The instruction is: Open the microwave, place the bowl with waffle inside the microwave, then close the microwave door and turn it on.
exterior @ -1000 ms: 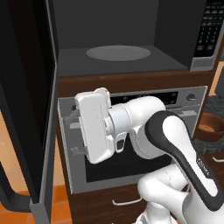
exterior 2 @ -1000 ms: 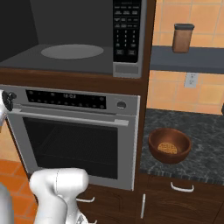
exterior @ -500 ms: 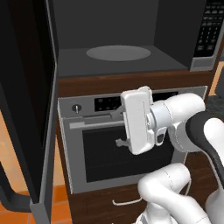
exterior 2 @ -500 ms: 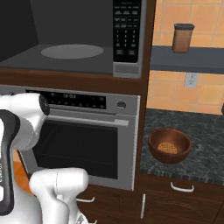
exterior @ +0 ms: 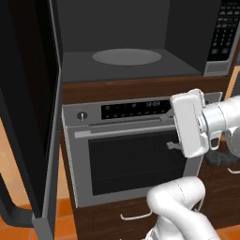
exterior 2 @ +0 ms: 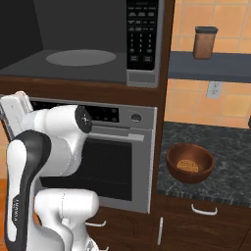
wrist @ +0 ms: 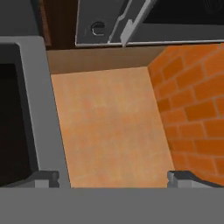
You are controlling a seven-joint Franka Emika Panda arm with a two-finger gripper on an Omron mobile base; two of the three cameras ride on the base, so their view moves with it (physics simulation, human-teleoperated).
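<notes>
With the microwave door (exterior: pixel 28 117) swung wide, the empty, spread gripper (wrist: pixel 113 177) must next cross to the bowl (exterior 2: pixel 189 163) near the worktop's front edge.

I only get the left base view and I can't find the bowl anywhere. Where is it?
Observer: The bowl sits on the dark counter, to the right of the oven.
Operator: Is anything in it?
Observer: Yes, a waffle lies in the bottom of it.
Operator: Is the robot holding something?
Observer: No. The end effector is open, with nothing between its fingertips.
</notes>
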